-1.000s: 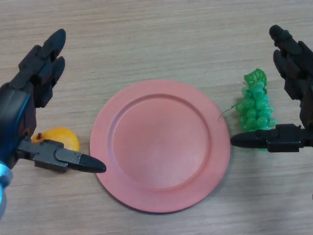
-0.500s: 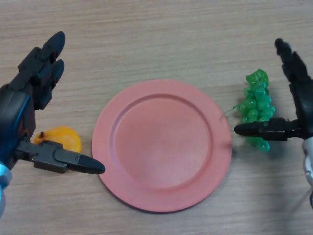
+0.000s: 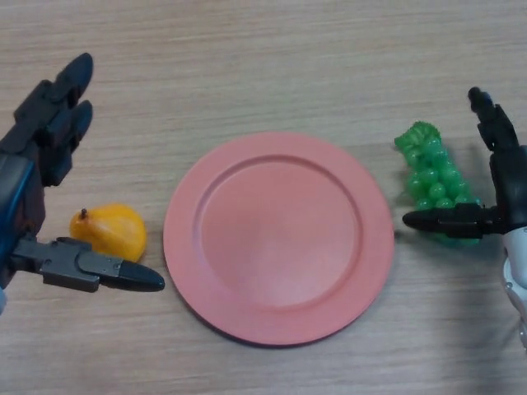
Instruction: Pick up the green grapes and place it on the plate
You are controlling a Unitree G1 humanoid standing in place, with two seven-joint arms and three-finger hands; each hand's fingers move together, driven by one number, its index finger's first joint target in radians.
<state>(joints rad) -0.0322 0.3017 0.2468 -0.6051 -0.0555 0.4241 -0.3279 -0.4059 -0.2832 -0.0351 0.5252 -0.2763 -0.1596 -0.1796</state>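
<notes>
A bunch of green grapes (image 3: 432,174) lies on the wooden table just right of a round pink plate (image 3: 278,235). My right hand (image 3: 504,185) is open at the right edge. Its thumb (image 3: 449,220) reaches across the near end of the bunch and its fingers stand on the bunch's right side, so the grapes lie between them. My left hand (image 3: 33,177) is open and idle at the left edge. The plate holds nothing.
A yellow-orange pear-like fruit (image 3: 110,230) lies left of the plate, between my left hand's fingers and thumb (image 3: 99,269). The wooden table (image 3: 263,66) stretches beyond the plate.
My right hand has drawn back toward the right edge and lowered around the grapes. My left hand has shifted left, uncovering more of the yellow fruit. The whole view has shifted slightly.
</notes>
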